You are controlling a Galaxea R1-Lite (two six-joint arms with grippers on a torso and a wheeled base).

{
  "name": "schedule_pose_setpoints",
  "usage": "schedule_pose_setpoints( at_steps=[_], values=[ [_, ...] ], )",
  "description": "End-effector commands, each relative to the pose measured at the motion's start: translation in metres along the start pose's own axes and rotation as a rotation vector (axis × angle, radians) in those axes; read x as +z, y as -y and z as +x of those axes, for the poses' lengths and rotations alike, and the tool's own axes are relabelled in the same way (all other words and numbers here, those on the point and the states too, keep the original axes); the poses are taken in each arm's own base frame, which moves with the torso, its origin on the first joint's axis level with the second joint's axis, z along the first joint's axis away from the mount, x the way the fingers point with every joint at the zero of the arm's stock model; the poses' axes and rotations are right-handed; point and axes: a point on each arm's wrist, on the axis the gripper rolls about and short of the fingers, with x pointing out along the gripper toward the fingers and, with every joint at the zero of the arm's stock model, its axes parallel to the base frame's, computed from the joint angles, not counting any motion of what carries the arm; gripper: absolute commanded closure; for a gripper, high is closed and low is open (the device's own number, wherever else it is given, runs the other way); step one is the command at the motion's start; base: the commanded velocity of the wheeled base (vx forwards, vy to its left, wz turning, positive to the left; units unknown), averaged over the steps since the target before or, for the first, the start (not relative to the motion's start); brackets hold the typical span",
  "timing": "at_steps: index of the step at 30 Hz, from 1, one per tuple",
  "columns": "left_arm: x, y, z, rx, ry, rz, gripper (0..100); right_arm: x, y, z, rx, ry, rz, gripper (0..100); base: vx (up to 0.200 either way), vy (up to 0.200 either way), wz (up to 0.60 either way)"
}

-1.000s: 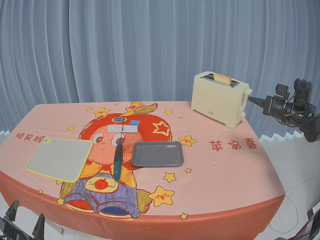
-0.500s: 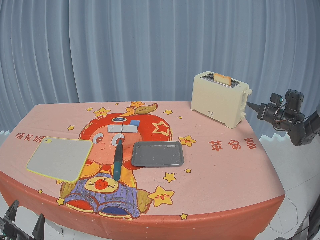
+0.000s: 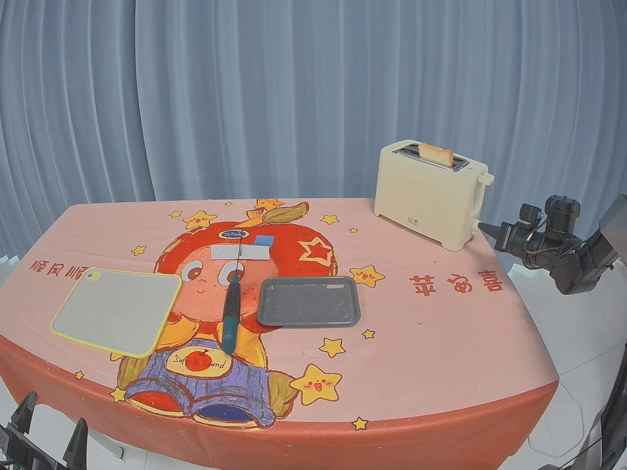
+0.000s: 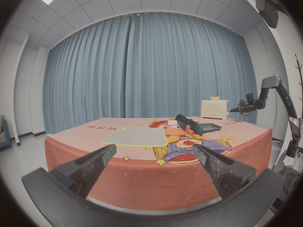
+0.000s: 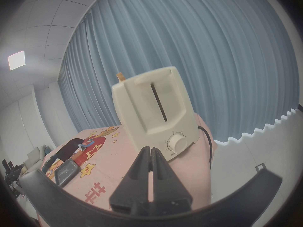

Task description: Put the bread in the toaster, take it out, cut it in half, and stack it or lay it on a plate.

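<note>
- The bread (image 3: 435, 155) stands in the toaster (image 3: 428, 194) slot. Only its top edge shows; the rest is hidden inside.
- The right gripper (image 3: 486, 228) has its fingers pressed together, empty, just beside the toaster's knob end.
- The left gripper (image 4: 154, 150) is spread wide, empty, low in front of the cartoon tablecloth (image 4: 151, 174).
- A blue curtain (image 3: 294, 79) closes the room behind.

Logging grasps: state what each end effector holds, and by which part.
Nothing. Left end effector open, right end effector shut empty beside the toaster.
</note>
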Motion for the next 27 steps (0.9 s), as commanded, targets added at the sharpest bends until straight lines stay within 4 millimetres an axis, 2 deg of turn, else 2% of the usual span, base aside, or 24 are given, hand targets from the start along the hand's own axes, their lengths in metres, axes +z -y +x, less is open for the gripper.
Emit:
schedule_pose_setpoints(
  at_steps=[1, 7, 16, 27],
  values=[
    [-0.002, 0.000, 0.001, 0.000, -0.010, 0.000, 0, -0.009, 0.006, 0.005, -0.007, -0.022, 0.014, 100, 0.000, 0.000, 0.00],
    [-0.002, 0.000, 0.001, 0.000, -0.010, 0.000, 0, -0.013, 0.010, 0.009, -0.015, -0.030, 0.020, 100, 0.000, 0.000, 0.00],
    [-0.002, 0.000, 0.001, 0.000, -0.010, 0.000, 0, -0.023, 0.028, 0.019, -0.075, -0.033, 0.033, 100, 0.000, 0.000, 0.00],
    [-0.002, 0.000, 0.001, 0.000, -0.010, 0.000, 0, -0.026, 0.030, 0.020, -0.079, -0.040, 0.038, 100, 0.000, 0.000, 0.00]
  ],
)
